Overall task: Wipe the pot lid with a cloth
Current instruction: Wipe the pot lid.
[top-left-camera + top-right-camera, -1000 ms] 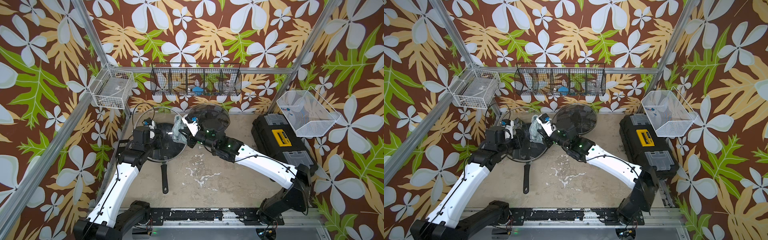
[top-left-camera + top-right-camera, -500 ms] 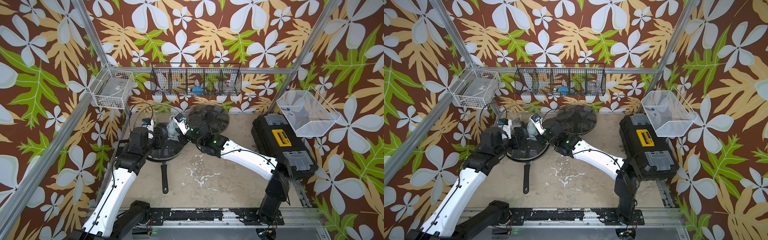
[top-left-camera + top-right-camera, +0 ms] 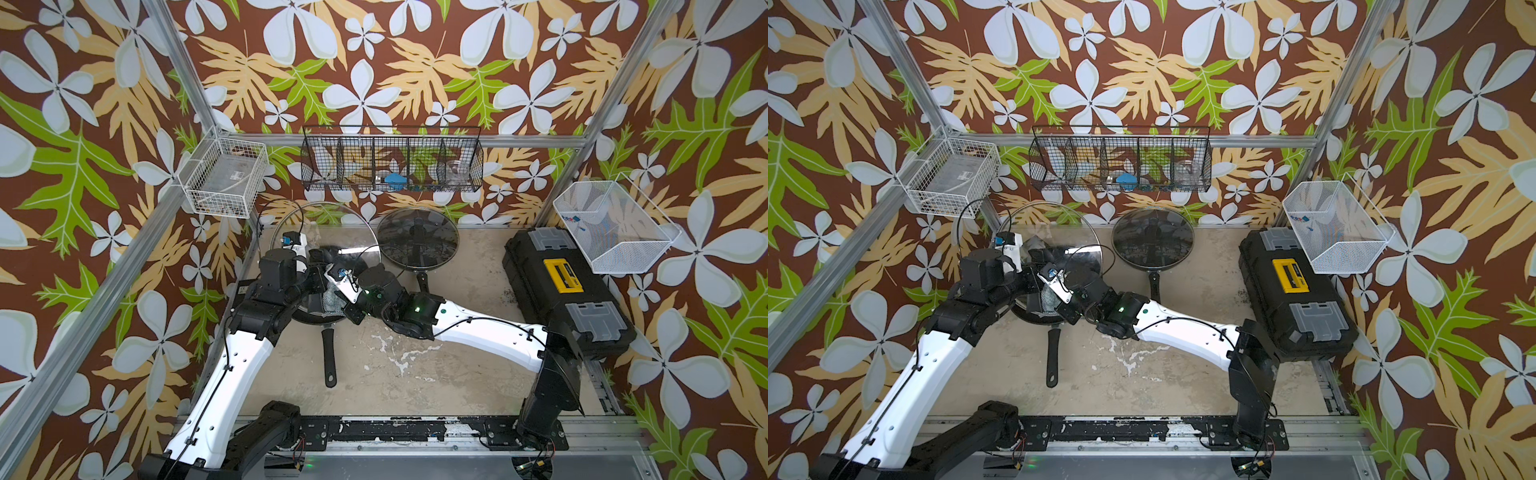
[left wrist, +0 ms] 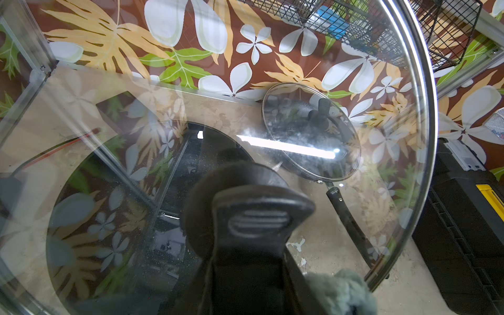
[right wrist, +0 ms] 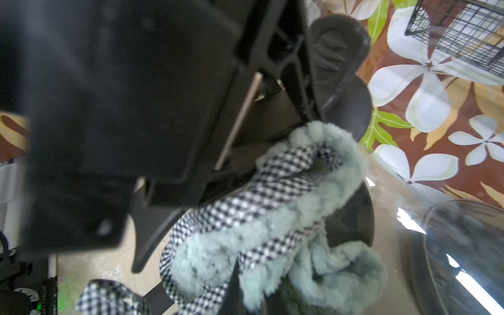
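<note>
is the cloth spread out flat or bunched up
Bunched up: in the right wrist view the cloth is crumpled into folds, fluffy teal and checked sides both showing.

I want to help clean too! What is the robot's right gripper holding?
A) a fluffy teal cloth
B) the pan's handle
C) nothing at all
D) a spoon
A: the right gripper is shut on the cloth, which is fluffy pale teal with a black-and-white checked side, bunched up in its jaws.
</note>
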`<action>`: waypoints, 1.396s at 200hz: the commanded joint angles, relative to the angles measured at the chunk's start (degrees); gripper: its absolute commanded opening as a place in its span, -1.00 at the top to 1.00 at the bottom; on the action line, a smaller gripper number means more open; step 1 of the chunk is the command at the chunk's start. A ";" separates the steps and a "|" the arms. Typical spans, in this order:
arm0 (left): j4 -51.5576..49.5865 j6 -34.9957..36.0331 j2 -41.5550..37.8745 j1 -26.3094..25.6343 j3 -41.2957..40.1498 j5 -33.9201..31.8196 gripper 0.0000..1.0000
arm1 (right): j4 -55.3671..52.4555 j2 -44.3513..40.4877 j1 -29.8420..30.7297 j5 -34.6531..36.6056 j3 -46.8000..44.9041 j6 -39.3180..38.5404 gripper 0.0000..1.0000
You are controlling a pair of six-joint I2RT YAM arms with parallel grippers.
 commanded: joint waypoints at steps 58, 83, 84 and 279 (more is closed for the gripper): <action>13.97 9.66 -4.50 -0.53 -5.21 5.59 1.00 | -0.10 -2.53 -6.83 6.38 2.44 0.69 1.00; 15.33 15.58 -5.80 -2.33 -6.82 5.28 1.00 | -1.16 -0.90 -7.90 6.94 6.73 -0.31 1.00; 15.39 15.83 -5.87 -2.43 -6.83 5.23 1.00 | -1.17 -0.81 -7.92 6.93 6.91 -0.34 1.00; 19.09 53.39 -12.51 -12.64 -14.13 -1.24 1.00 | -6.94 -1.91 -12.52 -1.77 13.68 -4.33 1.00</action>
